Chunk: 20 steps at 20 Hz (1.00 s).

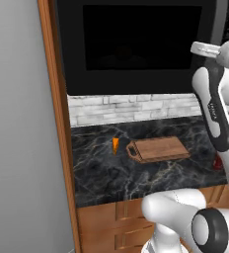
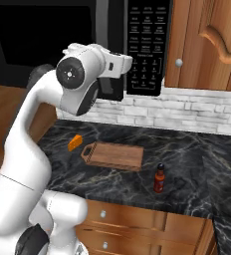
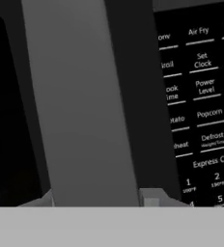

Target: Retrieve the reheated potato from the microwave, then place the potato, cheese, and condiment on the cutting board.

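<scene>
Kitchen | our gripper (image 3: 98, 202) straddles the black microwave's long grey handle (image 3: 77, 101), upright, frame centre | grip: cannot tell

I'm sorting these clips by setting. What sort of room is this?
A home kitchen, rendered: a built-in microwave above a dark marble counter, a white brick backsplash, wooden cabinets, and a cutting board laid out.

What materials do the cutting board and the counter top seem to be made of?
The cutting board looks like brown wood with a matte finish: grain lines run along it. The counter top looks like polished dark stone, perhaps marble: pale veins cross its black surface.
</scene>
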### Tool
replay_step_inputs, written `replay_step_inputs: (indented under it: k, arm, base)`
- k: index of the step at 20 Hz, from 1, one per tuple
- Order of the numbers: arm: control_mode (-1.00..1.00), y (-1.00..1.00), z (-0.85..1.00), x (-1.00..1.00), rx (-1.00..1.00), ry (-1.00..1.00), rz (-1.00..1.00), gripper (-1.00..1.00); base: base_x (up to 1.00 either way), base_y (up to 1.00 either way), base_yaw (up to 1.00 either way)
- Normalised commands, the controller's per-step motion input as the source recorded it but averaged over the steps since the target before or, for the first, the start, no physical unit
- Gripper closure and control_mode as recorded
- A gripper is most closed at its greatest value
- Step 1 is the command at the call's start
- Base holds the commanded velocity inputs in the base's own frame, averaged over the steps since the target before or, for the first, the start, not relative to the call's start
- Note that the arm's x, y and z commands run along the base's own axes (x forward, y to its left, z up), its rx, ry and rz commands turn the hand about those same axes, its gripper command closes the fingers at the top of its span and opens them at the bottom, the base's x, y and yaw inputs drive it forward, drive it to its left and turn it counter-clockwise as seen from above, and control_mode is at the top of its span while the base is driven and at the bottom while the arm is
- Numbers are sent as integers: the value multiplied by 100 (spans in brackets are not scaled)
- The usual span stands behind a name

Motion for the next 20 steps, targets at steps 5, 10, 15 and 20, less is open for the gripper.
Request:
replay_step_inputs:
  k: [5,10,15,20]
  arm:
    - [-100,7,21,-100,-1,0,0,100]
    - [-100,28,10,-100,-4,5,0,100]
    - [-100,40,1,-100,-5,8,0,100]
    - [-100,42,0,-90,-7,10,0,100]
  base:
    - [0,0,0]
    - [0,0,0]
    - [0,0,0]
    - [0,0,0]
